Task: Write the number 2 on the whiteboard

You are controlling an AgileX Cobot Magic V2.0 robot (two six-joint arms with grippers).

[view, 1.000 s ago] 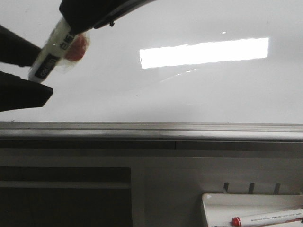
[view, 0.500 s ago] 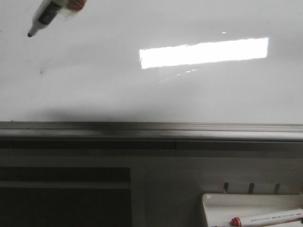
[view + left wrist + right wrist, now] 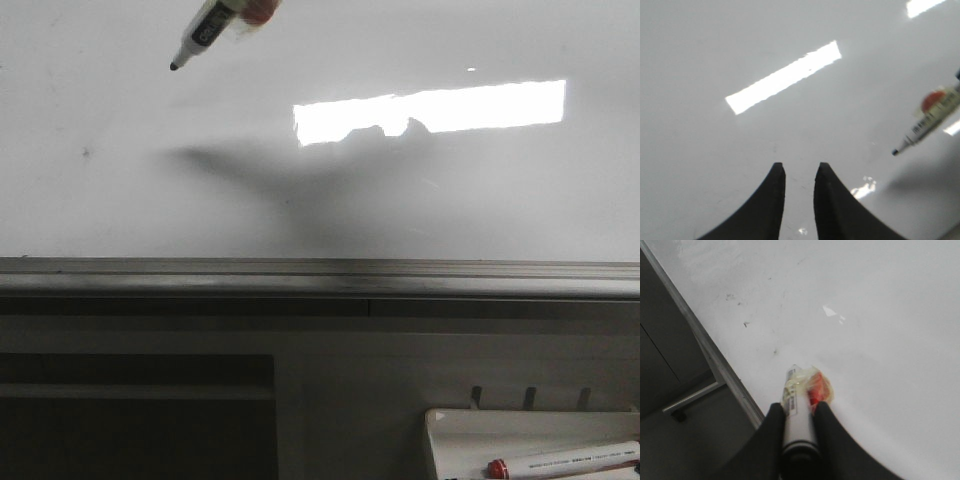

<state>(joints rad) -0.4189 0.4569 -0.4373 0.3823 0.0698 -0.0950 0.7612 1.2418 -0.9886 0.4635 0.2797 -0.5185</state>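
The whiteboard (image 3: pixel 450 190) fills the upper half of the front view, glossy, with a bright rectangular reflection. No number 2 is in view on it, only faint specks. My right gripper (image 3: pixel 798 407) is shut on a black-tipped marker (image 3: pixel 797 417) with a red tape blob. The marker (image 3: pixel 215 25) enters the front view from the top, tip down-left and close to the board. It also shows in the left wrist view (image 3: pixel 930 120). My left gripper (image 3: pixel 799 167) is open and empty, facing the whiteboard (image 3: pixel 715 60).
A grey metal rail (image 3: pixel 320 275) runs along the board's bottom edge, with dark cabinet panels below. A small white tray (image 3: pixel 460 435) at the lower right holds a red-capped marker (image 3: pixel 565 462). The rail also shows in the right wrist view (image 3: pixel 715 360).
The marker rose toward the top of the front view, then shifted right. The dark left fingers seen a second ago have left that view. A shadow now crosses the board's middle.
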